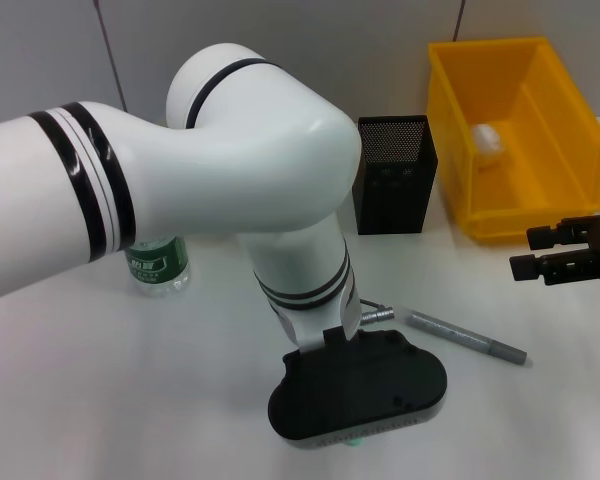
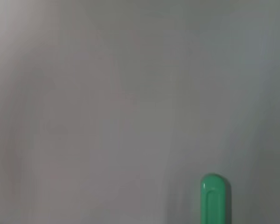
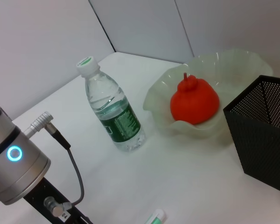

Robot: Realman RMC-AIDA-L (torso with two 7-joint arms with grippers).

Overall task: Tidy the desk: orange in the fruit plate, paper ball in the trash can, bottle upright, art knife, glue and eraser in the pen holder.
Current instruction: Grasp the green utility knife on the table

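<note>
The orange (image 3: 194,100) lies in the pale-green fruit plate (image 3: 242,58). Beside the plate the bottle (image 3: 113,109) stands upright, and its base (image 1: 158,265) shows behind my left arm. The paper ball (image 1: 487,140) rests inside the yellow trash can (image 1: 520,130). The black mesh pen holder (image 1: 395,175) stands left of the can. A grey art knife (image 1: 467,337) lies on the table in front of the pen holder. My left gripper (image 1: 352,432) hangs low over a green stick (image 2: 213,198), possibly the glue. My right gripper (image 1: 536,252) hovers open and empty before the can. The eraser is out of view.
My left arm's white elbow (image 1: 250,150) blocks the middle of the head view and hides the fruit plate there. A silver connector with a cable (image 3: 51,130) sticks out of the left wrist. A grey wall stands right behind the desk.
</note>
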